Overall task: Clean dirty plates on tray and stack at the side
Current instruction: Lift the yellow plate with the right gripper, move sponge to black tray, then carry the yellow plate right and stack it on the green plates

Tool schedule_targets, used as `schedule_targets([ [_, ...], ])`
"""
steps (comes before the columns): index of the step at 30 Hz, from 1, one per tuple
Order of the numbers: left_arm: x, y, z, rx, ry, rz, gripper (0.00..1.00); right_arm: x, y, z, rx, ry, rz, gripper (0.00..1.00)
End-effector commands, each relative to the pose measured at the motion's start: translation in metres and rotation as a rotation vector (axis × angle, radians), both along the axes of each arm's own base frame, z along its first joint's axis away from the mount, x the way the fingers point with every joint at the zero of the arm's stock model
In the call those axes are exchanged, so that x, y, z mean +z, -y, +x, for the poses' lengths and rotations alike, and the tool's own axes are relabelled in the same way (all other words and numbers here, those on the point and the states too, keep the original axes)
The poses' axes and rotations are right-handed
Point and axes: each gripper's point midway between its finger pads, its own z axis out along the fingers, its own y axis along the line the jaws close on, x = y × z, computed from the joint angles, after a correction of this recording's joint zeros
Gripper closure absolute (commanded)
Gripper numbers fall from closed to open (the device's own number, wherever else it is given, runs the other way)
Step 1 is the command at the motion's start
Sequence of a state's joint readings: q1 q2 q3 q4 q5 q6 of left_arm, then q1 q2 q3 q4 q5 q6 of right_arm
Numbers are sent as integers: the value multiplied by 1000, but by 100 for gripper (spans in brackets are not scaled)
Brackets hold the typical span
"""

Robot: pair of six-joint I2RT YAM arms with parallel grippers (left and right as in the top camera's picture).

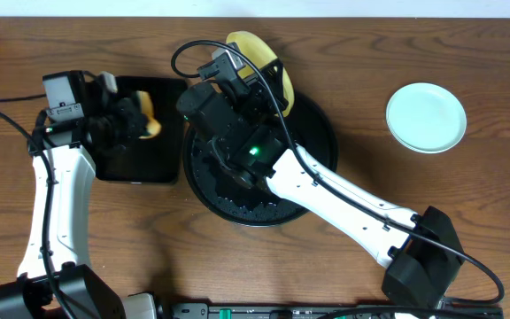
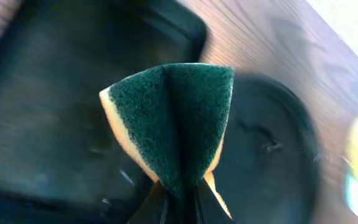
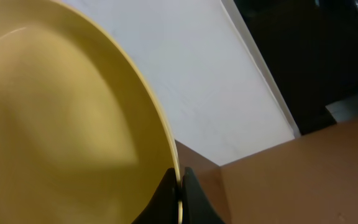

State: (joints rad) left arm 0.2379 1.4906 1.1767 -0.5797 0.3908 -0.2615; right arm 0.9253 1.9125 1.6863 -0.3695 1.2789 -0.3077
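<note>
Jaws: both pairs are closed on something. The left gripper (image 2: 180, 202) pinches a folded sponge (image 2: 173, 118), and the right gripper (image 3: 180, 186) clamps the rim of the pale yellow plate (image 3: 61, 124).
Far left: the sponge has a yellow body and a dark green scouring face, bent into a fan shape. It is held above the rectangular black tray (image 1: 135, 164).
Centre: the round black tray (image 1: 321, 133) sits just right of the rectangular one, glossy and partly hidden by the right arm.
Yellow plate: lifted and tilted steeply on edge over the round tray's far rim.
Right: a mint-green plate (image 1: 426, 117) lies flat on the wood-grain tabletop (image 1: 414, 195), well apart from the round tray. Whether it is one plate or a stack, I cannot tell.
</note>
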Motion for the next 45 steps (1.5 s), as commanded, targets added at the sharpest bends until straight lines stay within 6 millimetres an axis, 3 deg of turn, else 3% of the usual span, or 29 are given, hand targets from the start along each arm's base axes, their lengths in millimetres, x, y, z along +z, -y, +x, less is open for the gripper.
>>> schedule_targets([
  [1,-14,-33,3,71,-25,188,92,6,-4,1,30,0,44,99],
  [5,-28,-34,7,55,-45,194,92,-2,-9,2,65,-30,76,99],
  [9,-56,-35,7,50,-119,181,92,-15,-9,4,91,-79,117,99],
  [13,-87,-35,10,43,-186,166,92,-45,-13,10,167,-214,212,99],
  [17,-110,-36,12,38,-226,158,92,-68,3,22,166,-325,346,99],
  [21,-115,-36,11,37,-237,155,92,-82,27,31,162,-444,500,99],
  [23,-114,-36,13,38,-229,156,86,-85,46,36,153,-498,593,99],
  [25,-114,-36,13,38,-228,157,64,-85,69,42,144,-544,689,99],
  [30,-114,-36,14,38,-227,157,36,-88,144,55,52,-601,874,99],
  [35,-111,-36,20,35,-199,153,32,-104,241,52,-156,-617,965,99],
  [39,-105,-21,30,-14,-144,100,32,-112,311,41,-317,-595,1013,99],
  [45,-98,-6,42,-55,-89,112,28,-116,378,23,-469,-547,1063,99],
])
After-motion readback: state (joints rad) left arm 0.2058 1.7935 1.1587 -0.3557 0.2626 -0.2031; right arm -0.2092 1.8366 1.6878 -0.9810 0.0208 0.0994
